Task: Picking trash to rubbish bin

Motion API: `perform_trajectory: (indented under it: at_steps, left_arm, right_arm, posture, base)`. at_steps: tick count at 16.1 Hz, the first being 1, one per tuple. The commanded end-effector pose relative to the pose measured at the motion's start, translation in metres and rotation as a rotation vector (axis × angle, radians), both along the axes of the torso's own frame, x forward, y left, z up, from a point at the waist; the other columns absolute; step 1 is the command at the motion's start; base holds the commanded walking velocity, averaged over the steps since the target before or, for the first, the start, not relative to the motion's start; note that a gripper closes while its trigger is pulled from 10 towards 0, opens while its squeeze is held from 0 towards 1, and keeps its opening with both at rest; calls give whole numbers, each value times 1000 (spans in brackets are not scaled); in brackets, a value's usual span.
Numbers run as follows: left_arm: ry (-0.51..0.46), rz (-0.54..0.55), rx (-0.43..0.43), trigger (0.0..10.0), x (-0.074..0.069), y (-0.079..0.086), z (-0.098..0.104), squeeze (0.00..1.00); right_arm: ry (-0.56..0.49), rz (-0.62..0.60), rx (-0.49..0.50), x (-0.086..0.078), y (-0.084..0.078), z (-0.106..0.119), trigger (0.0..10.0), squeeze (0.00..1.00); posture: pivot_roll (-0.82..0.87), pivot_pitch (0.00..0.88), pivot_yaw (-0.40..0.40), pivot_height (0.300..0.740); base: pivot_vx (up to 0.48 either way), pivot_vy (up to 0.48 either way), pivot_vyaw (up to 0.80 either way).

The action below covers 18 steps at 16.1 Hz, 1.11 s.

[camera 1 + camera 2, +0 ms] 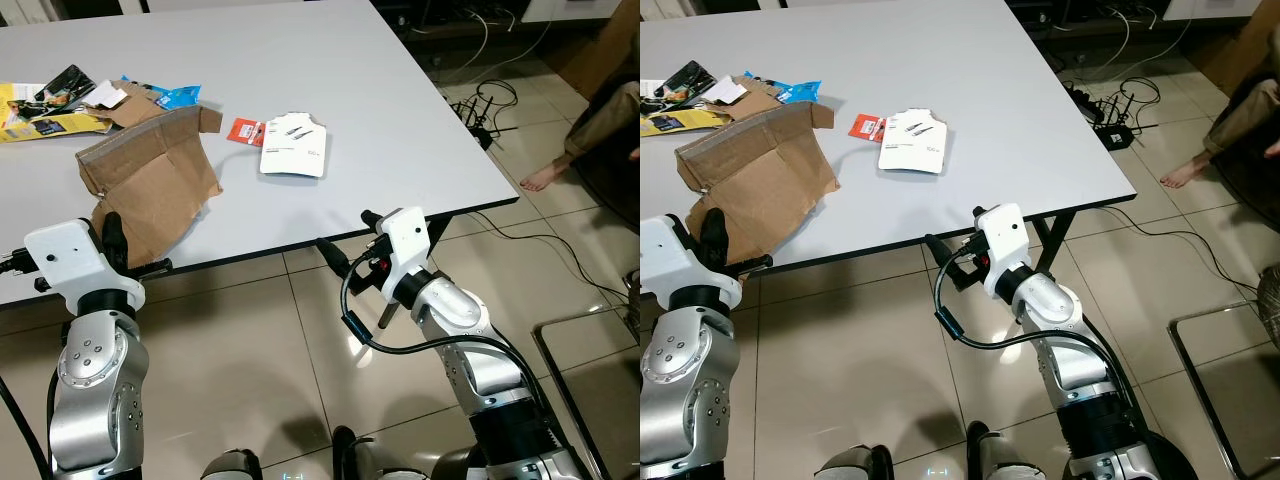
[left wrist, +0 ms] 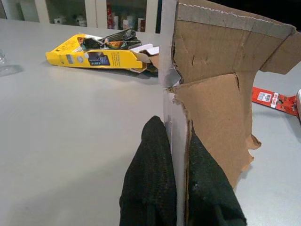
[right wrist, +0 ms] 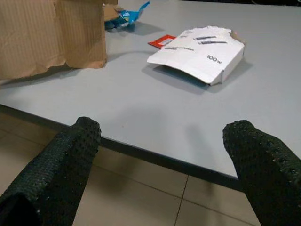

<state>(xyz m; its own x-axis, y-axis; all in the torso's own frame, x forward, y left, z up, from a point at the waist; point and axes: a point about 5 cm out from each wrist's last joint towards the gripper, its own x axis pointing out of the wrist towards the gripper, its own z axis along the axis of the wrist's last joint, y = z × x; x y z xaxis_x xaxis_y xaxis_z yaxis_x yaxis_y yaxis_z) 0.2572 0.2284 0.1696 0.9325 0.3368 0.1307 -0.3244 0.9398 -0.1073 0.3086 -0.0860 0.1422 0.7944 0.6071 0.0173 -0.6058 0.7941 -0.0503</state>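
From the head, the left hand (image 1: 112,240) sat at the near left edge of the grey tabletop (image 1: 400,110), clamped on the lower edge of a torn cardboard piece (image 1: 150,175) that stood up off the surface; farther left lay a yellow packet (image 1: 45,122) and a blue wrapper (image 1: 175,97); right of the cardboard, a red tag (image 1: 243,131) and a white carton (image 1: 293,147) lay flat, just beside each other; the right hand (image 1: 345,262) hung just past the near edge over the tiled floor (image 1: 270,350); cables (image 1: 490,105) trailed on the floor far right, near a person's bare foot (image 1: 545,177); no bin could be made out.

Left wrist camera: both black fingers (image 2: 150,183) pinched tight on the thin cardboard edge, the sheet rising beyond them.

Right wrist camera: fingers (image 3: 61,165) spread wide, holding nothing, pointed at the white carton across the tabletop edge.

The risk, as I judged it: the cardboard was ripped close to the grip, so a hard pull could tear it free; its broad flap could also sweep the red tag off the tabletop; the cables could snag a step toward the bin.
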Motion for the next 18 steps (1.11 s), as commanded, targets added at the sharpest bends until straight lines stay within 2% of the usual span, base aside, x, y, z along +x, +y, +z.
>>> perform_trajectory:
  at_steps: [1, 8, 18]
  left_arm:
    - [-9, -2, 0, 10000, -2, 1, 4, 0]
    - [-26, -43, 6, 10000, 2, -3, 9, 0]
    - [-1, -53, -10, 10000, 2, -6, 2, 0]
  right_arm:
    - [-19, -7, 0, 0, -2, 2, 10000, 1000]
    - [-71, -36, 9, 3, -4, 9, 10000, 1000]
    - [-84, -37, -6, 3, -3, 8, 10000, 1000]
  posture:
    - [-20, 174, -10, 740]
    - [-24, 167, -3, 740]
    - [-31, 167, -9, 740]
  base:
    - [270, 0, 0]
    - [432, 0, 0]
    - [420, 0, 0]
